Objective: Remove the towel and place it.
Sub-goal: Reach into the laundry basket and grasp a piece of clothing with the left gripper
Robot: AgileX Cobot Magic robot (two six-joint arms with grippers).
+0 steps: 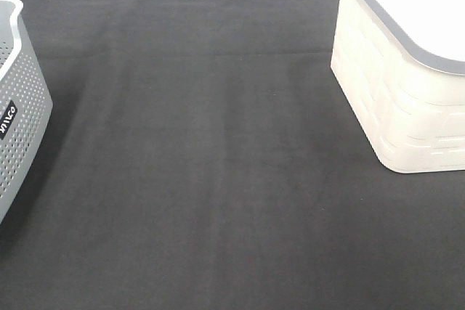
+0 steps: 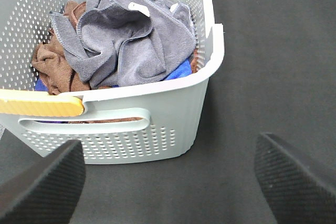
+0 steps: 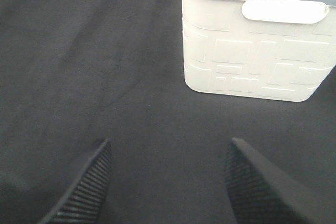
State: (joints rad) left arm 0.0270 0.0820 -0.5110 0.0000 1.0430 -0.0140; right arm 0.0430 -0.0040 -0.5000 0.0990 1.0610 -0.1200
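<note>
My left fingers and right fingers gape wide, empty; diving into the basket, I may snag the brown cloth bunched under the towel.

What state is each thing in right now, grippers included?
towel, crumpled on top inside the grey basket, not gripped
grey basket, upright, holding other cloths too
white bin, upright, contents unseen
left gripper, open, empty
right gripper, open, empty

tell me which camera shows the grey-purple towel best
The left wrist view: the towel lies crumpled atop other cloths in the perforated basket. Exterior high shows only that basket's outer wall, no towel; right wrist shows neither.
</note>
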